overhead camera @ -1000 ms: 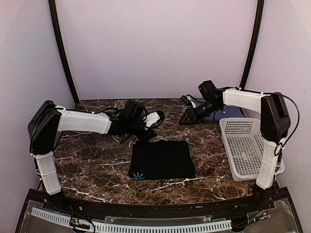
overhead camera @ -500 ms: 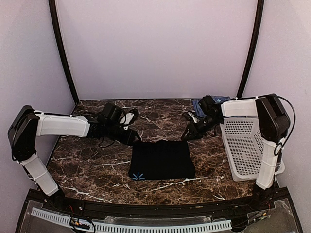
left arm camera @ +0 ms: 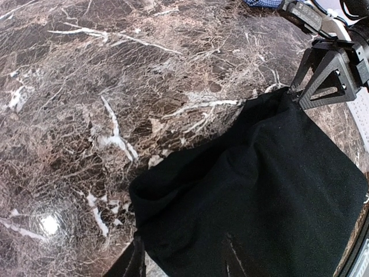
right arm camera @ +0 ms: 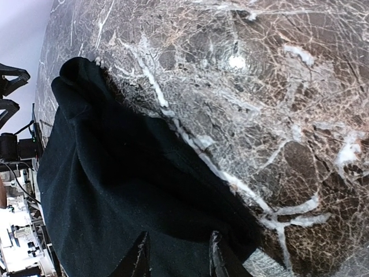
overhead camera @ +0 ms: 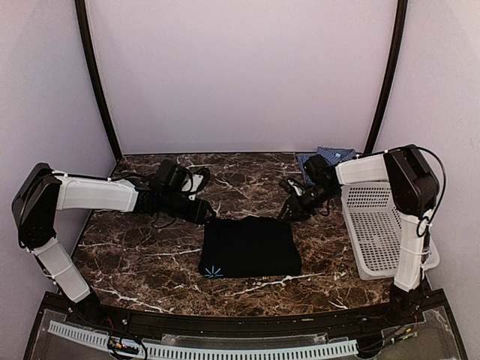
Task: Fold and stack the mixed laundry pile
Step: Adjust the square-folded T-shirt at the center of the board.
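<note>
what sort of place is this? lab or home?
Most likely a lab test booth, not a home: plain pale walls close around a marble-pattern table, a left arm and right arm bolted at its near edge, with a folded black garment and white basket as props.

- You see just a scrap of checked shirt at the table's far right corner.
- Your left wrist view crops the black garment.

I see a black garment with a pale-blue starburst, a blue-checked shirt, white basket, brown white-veined marble table.
</note>
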Controlling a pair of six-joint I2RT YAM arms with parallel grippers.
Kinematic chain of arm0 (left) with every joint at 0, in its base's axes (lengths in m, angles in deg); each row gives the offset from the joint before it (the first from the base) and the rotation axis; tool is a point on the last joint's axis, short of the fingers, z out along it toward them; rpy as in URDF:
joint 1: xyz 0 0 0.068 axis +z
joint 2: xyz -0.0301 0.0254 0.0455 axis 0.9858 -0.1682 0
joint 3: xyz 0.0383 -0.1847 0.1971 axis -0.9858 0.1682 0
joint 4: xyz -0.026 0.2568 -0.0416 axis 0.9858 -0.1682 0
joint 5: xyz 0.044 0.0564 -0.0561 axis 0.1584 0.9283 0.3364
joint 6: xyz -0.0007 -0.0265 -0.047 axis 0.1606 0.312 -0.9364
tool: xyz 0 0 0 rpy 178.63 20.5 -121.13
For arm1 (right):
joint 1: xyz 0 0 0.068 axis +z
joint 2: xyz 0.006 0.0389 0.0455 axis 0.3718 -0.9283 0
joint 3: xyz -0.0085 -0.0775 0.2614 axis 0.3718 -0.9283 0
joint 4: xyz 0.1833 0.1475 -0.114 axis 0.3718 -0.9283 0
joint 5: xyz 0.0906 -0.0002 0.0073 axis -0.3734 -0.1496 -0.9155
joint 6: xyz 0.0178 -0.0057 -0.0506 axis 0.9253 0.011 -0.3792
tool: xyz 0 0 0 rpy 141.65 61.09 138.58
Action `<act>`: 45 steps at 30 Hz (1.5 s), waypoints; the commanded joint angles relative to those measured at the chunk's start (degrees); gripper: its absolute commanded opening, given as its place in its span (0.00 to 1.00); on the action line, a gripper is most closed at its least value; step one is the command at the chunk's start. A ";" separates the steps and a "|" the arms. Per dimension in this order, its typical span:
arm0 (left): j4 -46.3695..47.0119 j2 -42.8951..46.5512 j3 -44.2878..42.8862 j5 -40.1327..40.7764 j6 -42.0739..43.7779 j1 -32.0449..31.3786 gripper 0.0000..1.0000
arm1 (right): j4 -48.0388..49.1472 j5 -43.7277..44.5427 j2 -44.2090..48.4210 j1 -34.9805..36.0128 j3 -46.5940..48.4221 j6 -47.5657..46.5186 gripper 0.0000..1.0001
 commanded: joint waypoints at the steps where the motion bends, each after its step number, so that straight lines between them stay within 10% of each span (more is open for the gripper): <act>1: 0.96 1.22 2.07 0.22 -1.51 0.67 0.44 | 0.50 2.84 1.83 0.42 -0.80 0.31 0.31; 20: 1.94 0.55 3.16 -0.58 -2.23 1.48 0.44 | 0.55 7.06 2.16 0.31 -2.48 0.93 0.31; 33: 2.00 -4.22 1.86 -2.06 -4.72 2.66 0.44 | 2.85 2.38 3.44 0.38 -2.58 1.63 0.01; 45: 4.15 -7.34 0.66 -4.96 -5.35 3.42 0.33 | 4.87 3.57 6.54 0.33 -5.05 2.65 0.00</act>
